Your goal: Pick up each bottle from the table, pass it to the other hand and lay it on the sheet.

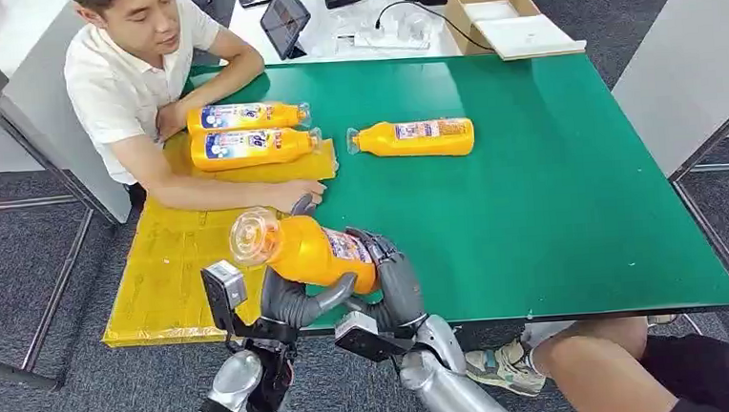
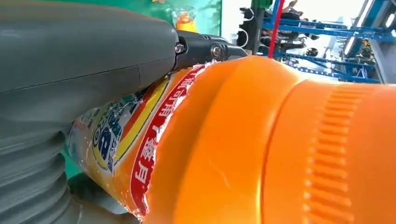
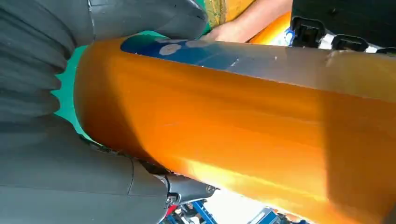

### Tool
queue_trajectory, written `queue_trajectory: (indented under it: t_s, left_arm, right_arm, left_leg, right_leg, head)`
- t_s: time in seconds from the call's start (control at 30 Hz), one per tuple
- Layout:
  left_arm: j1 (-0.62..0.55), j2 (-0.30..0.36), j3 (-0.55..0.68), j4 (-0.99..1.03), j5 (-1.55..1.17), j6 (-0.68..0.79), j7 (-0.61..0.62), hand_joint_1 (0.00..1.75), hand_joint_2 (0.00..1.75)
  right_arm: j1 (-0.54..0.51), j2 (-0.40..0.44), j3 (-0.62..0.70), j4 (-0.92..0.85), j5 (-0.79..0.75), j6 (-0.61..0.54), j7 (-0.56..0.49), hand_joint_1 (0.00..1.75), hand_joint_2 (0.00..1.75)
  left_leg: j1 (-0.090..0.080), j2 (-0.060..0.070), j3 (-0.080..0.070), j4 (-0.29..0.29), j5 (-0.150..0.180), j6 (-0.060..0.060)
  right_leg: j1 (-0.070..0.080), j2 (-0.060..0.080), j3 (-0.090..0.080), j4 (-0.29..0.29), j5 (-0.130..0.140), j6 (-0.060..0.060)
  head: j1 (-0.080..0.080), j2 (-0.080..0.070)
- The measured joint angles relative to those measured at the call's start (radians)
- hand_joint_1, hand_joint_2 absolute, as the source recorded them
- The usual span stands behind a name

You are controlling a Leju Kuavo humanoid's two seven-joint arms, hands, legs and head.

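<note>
At the near table edge in the head view, both hands hold one orange bottle (image 1: 308, 250) above the green table (image 1: 552, 204), its clear cap pointing left toward the yellow sheet (image 1: 168, 266). The left hand (image 1: 290, 301) cups the shoulder end from below; the right hand (image 1: 391, 271) wraps the base end. Two bottles (image 1: 251, 132) already lie on the sheet beside a person's forearm (image 1: 216, 188), and one more bottle (image 1: 414, 138) lies on the table, just off the sheet. All look full of orange liquid, so I judge each fairly heavy, with a stiff but smooth, slippery plastic wall; the broad labelled body seems the safest place to grip, not the narrow neck.

In the left wrist view, the thumb (image 2: 88, 51) presses the label, with the ribbed orange shoulder close to the lens.

In the right wrist view, the right hand's thumb (image 3: 84, 182) lies against the bottle's glossy side, fingers wrapped around it.

A cardboard box (image 1: 487, 12) beyond the table holds something pale; I cannot tell what.
</note>
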Motion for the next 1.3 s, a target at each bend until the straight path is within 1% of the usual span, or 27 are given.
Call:
queue_trajectory:
  t_s: [0.03, 0.07, 0.1, 0.13, 0.33, 0.57, 0.63, 0.73, 0.8, 0.9, 0.93, 1.17, 1.3]
  left_arm:
    - [-0.004, 0.000, -0.002, 0.003, 0.001, -0.002, 0.001, 1.75, 1.75]
    - [-0.008, 0.000, -0.004, 0.006, 0.006, -0.010, 0.000, 1.75, 1.75]
    - [-0.011, 0.000, -0.003, 0.010, 0.019, -0.019, -0.004, 1.75, 1.75]
    - [-0.012, 0.000, -0.003, 0.011, 0.027, -0.025, -0.008, 1.75, 1.75]
    - [-0.014, 0.000, 0.008, 0.011, 0.121, -0.081, -0.009, 1.75, 1.75]
    - [-0.014, 0.000, 0.015, 0.011, 0.143, -0.094, -0.006, 1.75, 1.75]
    - [-0.013, 0.000, 0.027, 0.011, 0.160, -0.110, -0.004, 1.75, 1.75]
    - [-0.013, 0.001, 0.032, 0.011, 0.134, -0.091, -0.029, 1.75, 1.75]
    - [-0.013, 0.002, 0.034, 0.011, 0.097, -0.046, -0.042, 1.75, 1.75]
    - [-0.020, 0.008, 0.042, 0.015, -0.034, 0.119, -0.062, 1.75, 1.75]
    - [-0.024, 0.010, 0.047, 0.018, -0.057, 0.143, -0.064, 1.75, 1.75]
    - [-0.031, 0.016, 0.056, 0.024, -0.087, 0.176, -0.072, 1.75, 1.75]
    - [-0.034, 0.025, 0.076, 0.026, -0.189, 0.306, -0.098, 1.75, 1.75]
  right_arm:
    - [-0.001, 0.000, 0.002, 0.001, -0.003, 0.002, 0.000, 1.20, 1.75]
    - [-0.002, 0.000, 0.006, 0.002, -0.007, 0.008, 0.000, 0.21, 1.75]
    - [-0.005, 0.001, 0.009, 0.003, -0.010, 0.019, 0.000, 0.00, 1.75]
    - [-0.006, 0.001, 0.011, 0.003, -0.013, 0.028, 0.000, 0.00, 0.00]
    - [-0.004, 0.002, 0.049, 0.006, -0.019, 0.102, 0.000, 0.00, 0.00]
    - [-0.004, 0.002, 0.060, 0.006, -0.022, 0.107, 0.000, 0.00, 0.00]
    - [-0.004, 0.000, 0.076, 0.006, -0.051, 0.125, 0.000, 0.00, 0.00]
    - [-0.002, -0.008, 0.095, 0.006, -0.073, 0.129, 0.000, 0.00, 0.00]
    - [0.001, -0.010, 0.099, 0.004, -0.080, 0.128, 0.000, 0.00, 0.00]
    - [0.016, -0.016, 0.104, 0.004, -0.080, 0.124, 0.000, 0.00, 0.00]
    - [0.021, -0.017, 0.105, 0.004, -0.080, 0.124, 0.000, 0.00, 0.00]
    - [0.036, -0.023, 0.109, 0.004, -0.080, 0.121, 0.000, 0.00, 0.00]
    - [0.055, -0.031, 0.109, -0.014, -0.089, 0.092, 0.000, 0.00, 0.00]
  left_leg:
    - [0.000, 0.000, 0.000, 0.000, 0.000, 0.000]
    - [0.000, 0.000, 0.000, 0.000, 0.000, 0.000]
    - [0.000, 0.000, 0.000, 0.000, 0.000, 0.000]
    - [0.000, 0.000, 0.000, 0.000, 0.000, 0.000]
    - [0.000, 0.000, 0.000, 0.000, 0.000, 0.000]
    - [0.000, 0.000, 0.000, 0.000, 0.000, 0.000]
    - [0.000, 0.000, 0.000, 0.000, 0.000, 0.000]
    - [0.000, 0.000, 0.000, 0.000, 0.000, 0.000]
    - [0.000, 0.000, 0.000, 0.000, 0.000, 0.000]
    - [0.000, 0.000, 0.000, 0.000, 0.000, 0.000]
    - [0.000, 0.000, 0.000, 0.000, 0.000, 0.000]
    - [0.000, 0.000, 0.000, 0.000, 0.000, 0.000]
    - [0.000, 0.000, 0.000, 0.000, 0.000, 0.000]
  right_leg:
    - [0.000, 0.000, 0.000, 0.000, 0.000, 0.000]
    - [0.000, 0.000, 0.000, 0.000, 0.000, 0.000]
    - [0.000, 0.000, 0.000, 0.000, 0.000, 0.000]
    - [0.000, 0.000, 0.000, 0.000, 0.000, 0.000]
    - [0.000, 0.000, 0.000, 0.000, 0.000, 0.000]
    - [0.000, 0.000, 0.000, 0.000, 0.000, 0.000]
    - [0.000, 0.000, 0.000, 0.000, 0.000, 0.000]
    - [0.000, 0.000, 0.000, 0.000, 0.000, 0.000]
    - [0.000, 0.000, 0.000, 0.000, 0.000, 0.000]
    - [0.000, 0.000, 0.000, 0.000, 0.000, 0.000]
    - [0.000, 0.000, 0.000, 0.000, 0.000, 0.000]
    - [0.000, 0.000, 0.000, 0.000, 0.000, 0.000]
    - [0.000, 0.000, 0.000, 0.000, 0.000, 0.000]
  head:
    - [0.000, 0.000]
    - [0.000, 0.000]
    - [0.000, 0.000]
    - [0.000, 0.000]
    - [0.000, 0.000]
    - [0.000, 0.000]
    - [0.000, 0.000]
    - [0.000, 0.000]
    - [0.000, 0.000]
    - [0.000, 0.000]
    - [0.000, 0.000]
    - [0.000, 0.000]
    - [0.000, 0.000]
